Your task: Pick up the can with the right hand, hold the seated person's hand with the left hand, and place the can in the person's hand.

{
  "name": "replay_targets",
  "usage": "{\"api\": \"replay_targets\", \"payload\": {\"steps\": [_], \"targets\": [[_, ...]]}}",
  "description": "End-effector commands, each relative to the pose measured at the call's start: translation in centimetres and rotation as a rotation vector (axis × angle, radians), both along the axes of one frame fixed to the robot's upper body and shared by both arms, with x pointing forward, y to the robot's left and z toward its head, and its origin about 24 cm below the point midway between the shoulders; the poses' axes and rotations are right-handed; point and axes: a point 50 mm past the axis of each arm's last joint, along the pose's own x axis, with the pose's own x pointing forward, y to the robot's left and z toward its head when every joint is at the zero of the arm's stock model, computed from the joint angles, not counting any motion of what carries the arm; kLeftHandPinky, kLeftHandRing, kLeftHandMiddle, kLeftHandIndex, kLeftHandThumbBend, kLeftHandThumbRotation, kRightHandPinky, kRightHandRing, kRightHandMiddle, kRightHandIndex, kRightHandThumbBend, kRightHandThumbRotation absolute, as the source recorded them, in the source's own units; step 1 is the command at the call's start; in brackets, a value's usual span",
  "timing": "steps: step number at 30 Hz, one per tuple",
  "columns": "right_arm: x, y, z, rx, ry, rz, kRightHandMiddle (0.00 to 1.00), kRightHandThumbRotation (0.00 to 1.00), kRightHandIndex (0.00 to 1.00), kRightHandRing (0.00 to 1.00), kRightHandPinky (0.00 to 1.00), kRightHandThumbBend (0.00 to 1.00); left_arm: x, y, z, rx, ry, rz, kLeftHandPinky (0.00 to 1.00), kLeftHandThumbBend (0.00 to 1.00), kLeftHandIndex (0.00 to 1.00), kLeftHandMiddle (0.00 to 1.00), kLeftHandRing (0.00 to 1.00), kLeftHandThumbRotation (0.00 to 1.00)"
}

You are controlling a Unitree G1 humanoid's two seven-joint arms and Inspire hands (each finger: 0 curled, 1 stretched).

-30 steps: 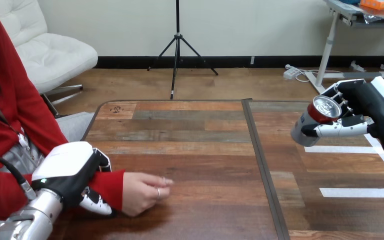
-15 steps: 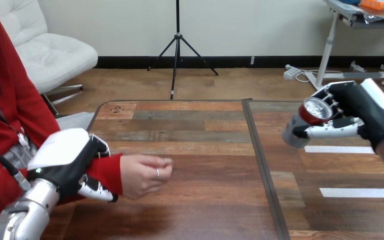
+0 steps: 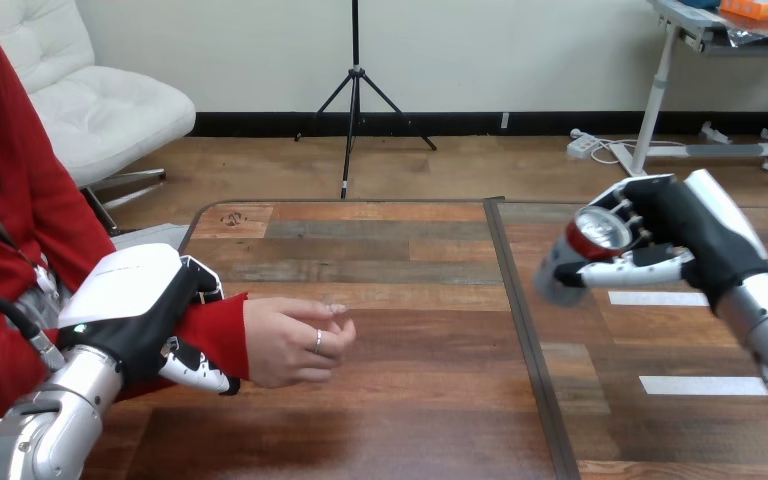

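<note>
At left, the left robot hand (image 3: 140, 320) clasps the person's wrist (image 3: 215, 335), its fingers curled under the red sleeve. The person's hand (image 3: 295, 342) sits loosely curled over the bench (image 3: 410, 400). Bare bench lies between the two sides. At right, the right robot hand (image 3: 685, 235) is clamped round the body of the can (image 3: 575, 250), held tipped sideways in the air. The can looks light, smooth and easily dented, so a gentle side hold suits it. The way leftward appears open.

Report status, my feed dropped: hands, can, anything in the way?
Left hand shut round the person's wrist. Right hand grips the can, tilted, above the table's right half. Person's hand loosely curled. Nothing between can and it.
</note>
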Motion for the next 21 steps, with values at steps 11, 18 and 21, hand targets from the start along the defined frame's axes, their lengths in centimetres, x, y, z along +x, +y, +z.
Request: {"api": "replay_targets", "payload": {"steps": [11, 18, 21], "targets": [[3.4, 5.1, 7.0, 0.027, -0.253, 0.135, 0.43, 0.0, 0.47, 0.37, 0.34, 0.71, 4.0, -3.6, 9.6, -0.095, -0.402, -0.126, 0.22, 0.84, 0.32, 0.32, 0.26, 0.0], [3.6, 6.2, 7.3, 0.034, -0.262, 0.149, 0.43, 0.0, 0.47, 0.37, 0.34, 0.7, 4.3, -4.2, 9.7, -0.104, -0.413, -0.143, 0.24, 0.86, 0.33, 0.34, 0.28, 0.0], [3.7, 6.5, 7.5, 0.038, -0.268, 0.158, 0.43, 0.0, 0.46, 0.37, 0.34, 0.7, 4.4, -4.4, 9.7, -0.107, -0.413, -0.147, 0.24, 0.86, 0.34, 0.34, 0.29, 0.0]]}}
